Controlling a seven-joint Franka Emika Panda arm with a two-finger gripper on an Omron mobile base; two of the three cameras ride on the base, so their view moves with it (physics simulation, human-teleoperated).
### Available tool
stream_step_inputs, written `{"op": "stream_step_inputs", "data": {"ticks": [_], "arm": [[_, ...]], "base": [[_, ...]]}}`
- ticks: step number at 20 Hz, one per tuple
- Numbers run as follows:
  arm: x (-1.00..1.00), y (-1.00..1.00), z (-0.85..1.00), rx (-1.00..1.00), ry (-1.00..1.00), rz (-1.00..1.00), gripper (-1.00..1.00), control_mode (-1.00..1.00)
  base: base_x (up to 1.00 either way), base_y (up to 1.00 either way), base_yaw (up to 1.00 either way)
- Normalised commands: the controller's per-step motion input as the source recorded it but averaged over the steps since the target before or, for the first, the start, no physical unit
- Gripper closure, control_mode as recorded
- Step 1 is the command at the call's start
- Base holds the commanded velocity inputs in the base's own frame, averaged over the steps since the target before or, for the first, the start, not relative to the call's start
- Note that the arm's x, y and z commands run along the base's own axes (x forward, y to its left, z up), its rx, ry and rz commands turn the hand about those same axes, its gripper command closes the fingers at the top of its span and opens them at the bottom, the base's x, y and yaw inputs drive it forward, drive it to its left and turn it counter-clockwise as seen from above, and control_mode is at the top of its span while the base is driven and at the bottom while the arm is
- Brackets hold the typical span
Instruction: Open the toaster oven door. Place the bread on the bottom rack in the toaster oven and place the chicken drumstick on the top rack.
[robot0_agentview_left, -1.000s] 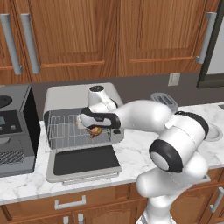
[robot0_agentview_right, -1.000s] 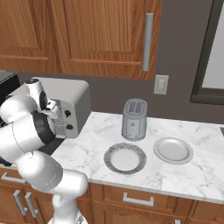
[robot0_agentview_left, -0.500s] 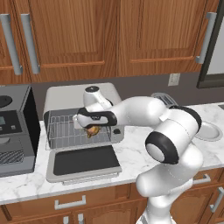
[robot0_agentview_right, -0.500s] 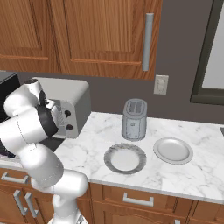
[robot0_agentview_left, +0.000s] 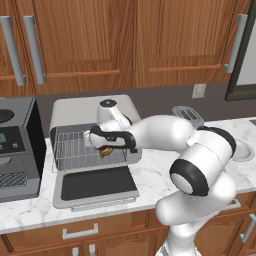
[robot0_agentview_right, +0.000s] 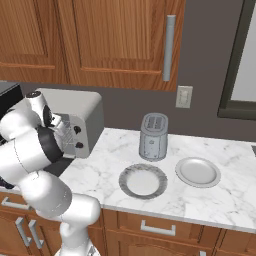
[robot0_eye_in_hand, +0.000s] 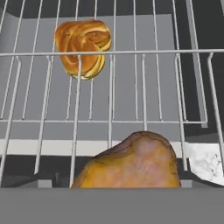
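Observation:
The toaster oven (robot0_agentview_left: 80, 107) (robot0_agentview_right: 80, 107) stands at the counter's left with its door (robot0_agentview_left: 95, 182) folded down flat. My gripper (robot0_agentview_left: 102, 146) reaches into the oven's mouth at the level of the top rack (robot0_agentview_left: 72, 147). The orange-brown chicken drumstick (robot0_agentview_left: 106, 151) (robot0_eye_in_hand: 135, 164) lies between the fingers at the front edge of the top rack (robot0_eye_in_hand: 144, 87). I cannot see whether the fingers still press on it. The golden bread (robot0_eye_in_hand: 83, 46) lies deeper in, seen through the top rack's wires, on the grid below.
A dark coffee machine (robot0_agentview_left: 17, 150) stands left of the oven. To the right are a silver toaster (robot0_agentview_right: 153, 136) and two plates (robot0_agentview_right: 143, 180) (robot0_agentview_right: 198, 171). Wooden cabinets hang above the counter.
The hand has edged back a little in the oven's mouth with the drumstick. The arm's elbow has risen a little and dipped back. The oven, bread and plates have stayed put.

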Motion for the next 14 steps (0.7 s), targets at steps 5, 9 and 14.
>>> {"op": "stream_step_inputs", "data": {"ticks": [5,9,14], "arm": [[-0.08,0.0,0.05,0.0,-0.07,-0.04,-1.0,-1.0],[-0.08,0.0,0.06,0.0,-0.06,-0.04,-1.0,-1.0],[-0.2,0.0,0.29,0.0,-0.07,-0.04,-1.0,-1.0]], "base": [[0.0,0.0,0.0],[0.0,0.0,0.0],[0.0,0.0,0.0]]}}
